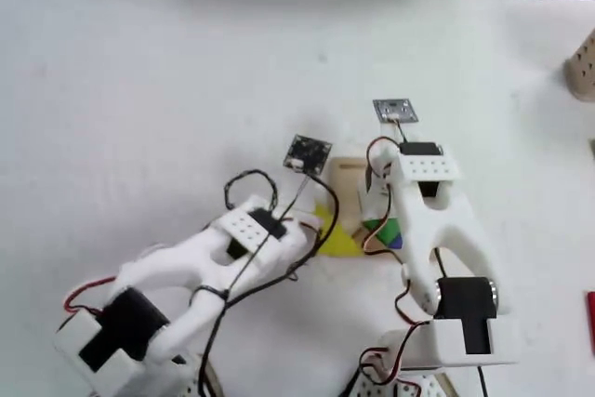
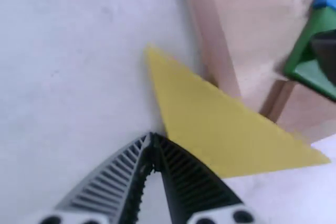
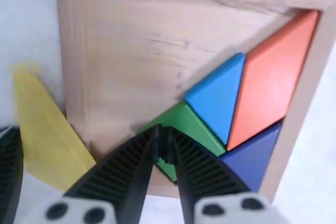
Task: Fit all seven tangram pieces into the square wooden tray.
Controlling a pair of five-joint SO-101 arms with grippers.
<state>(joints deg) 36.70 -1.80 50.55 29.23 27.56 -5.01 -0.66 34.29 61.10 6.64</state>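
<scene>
White table (image 1: pixel 139 90). Left gripper (image 2: pixel 153 141) fingers pressed together, tips at yellow triangle (image 2: pixel 226 129) edge, prob. to nudge it: it lies partly over tray (image 3: pixel 68 77) rim at a corner, rest outside. Right gripper (image 3: pixel 164 135) fingers together too, tips on green square (image 3: pixel 197 124), likely seating it beside blue triangle (image 3: pixel 218 98) & orange piece (image 3: pixel 270 77) in one tray corner.

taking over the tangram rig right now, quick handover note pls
Left gripper: shut, tips at the edge of the yellow triangle, which lies partly over the tray's rim at a corner.
Right gripper: shut, over the green piece in the tray.
Done: orange, blue, green and dark blue pieces sit in the tray.
Left: yellow goes in, plus two more pieces.
</scene>
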